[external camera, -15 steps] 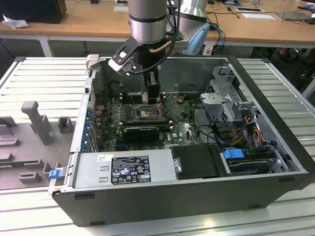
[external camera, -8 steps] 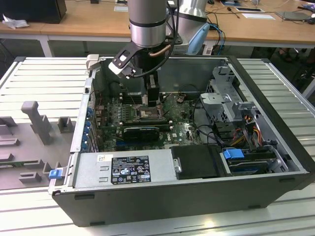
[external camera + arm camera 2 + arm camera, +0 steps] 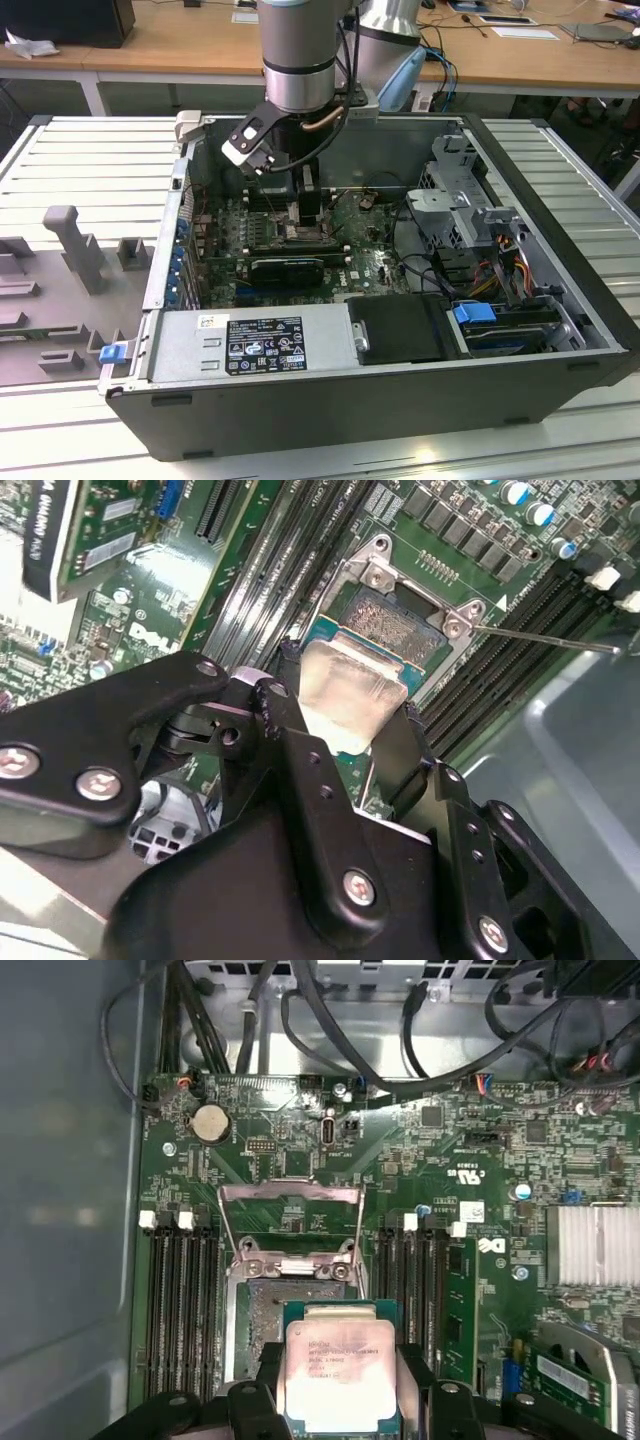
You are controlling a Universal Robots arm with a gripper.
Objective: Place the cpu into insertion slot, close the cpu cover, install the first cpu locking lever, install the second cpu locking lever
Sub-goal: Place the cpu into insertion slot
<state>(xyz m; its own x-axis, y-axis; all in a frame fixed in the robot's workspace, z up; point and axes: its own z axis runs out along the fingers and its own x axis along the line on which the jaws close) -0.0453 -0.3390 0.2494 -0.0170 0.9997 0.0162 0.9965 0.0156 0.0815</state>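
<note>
Exterior view overlooks the open case (image 3: 330, 400); both wrist views closely share the insertion slot (image 3: 262, 1308) (image 3: 395, 620).

Wooden desks (image 3: 150, 45) stand behind a slatted metal table (image 3: 90, 160).

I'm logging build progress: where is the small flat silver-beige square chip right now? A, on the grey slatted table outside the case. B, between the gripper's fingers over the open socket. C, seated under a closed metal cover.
B: in the first wrist view the small flat silver-beige square chip sits between the fingers of the black gripper over the dark-framed square socket, whose thin metal cover frame stands swung up.
</note>
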